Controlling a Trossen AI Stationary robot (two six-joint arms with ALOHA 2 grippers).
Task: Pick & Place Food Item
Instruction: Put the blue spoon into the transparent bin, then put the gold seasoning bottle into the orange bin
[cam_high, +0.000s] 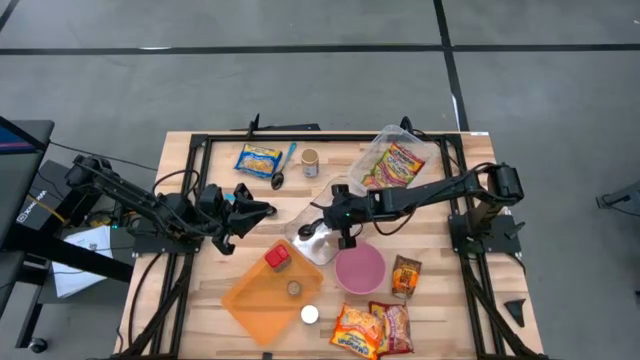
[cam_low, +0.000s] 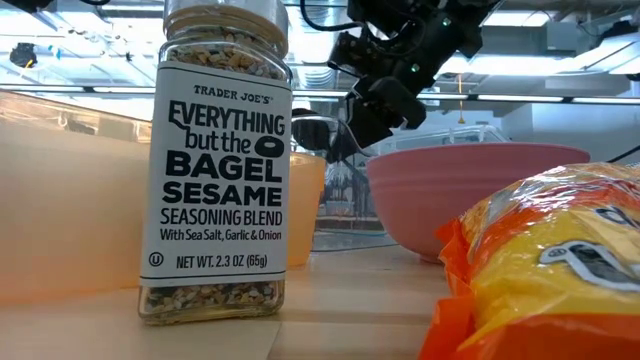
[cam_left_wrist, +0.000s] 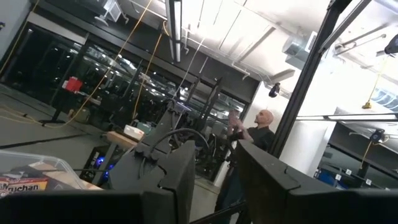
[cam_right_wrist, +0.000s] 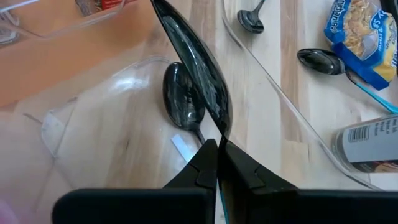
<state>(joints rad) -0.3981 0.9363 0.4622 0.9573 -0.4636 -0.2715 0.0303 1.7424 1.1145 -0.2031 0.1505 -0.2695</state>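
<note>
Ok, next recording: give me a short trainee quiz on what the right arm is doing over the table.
1. True or false: the right gripper is shut on a black glossy spoon.
2. The held spoon hangs above which item? A: pink round bowl. B: clear plastic tray. C: orange plastic tray.
3. In the low view, what brand is printed on the glass seasoning jar?
Key: 1 true; 2 B; 3 Trader Joe's.
</note>
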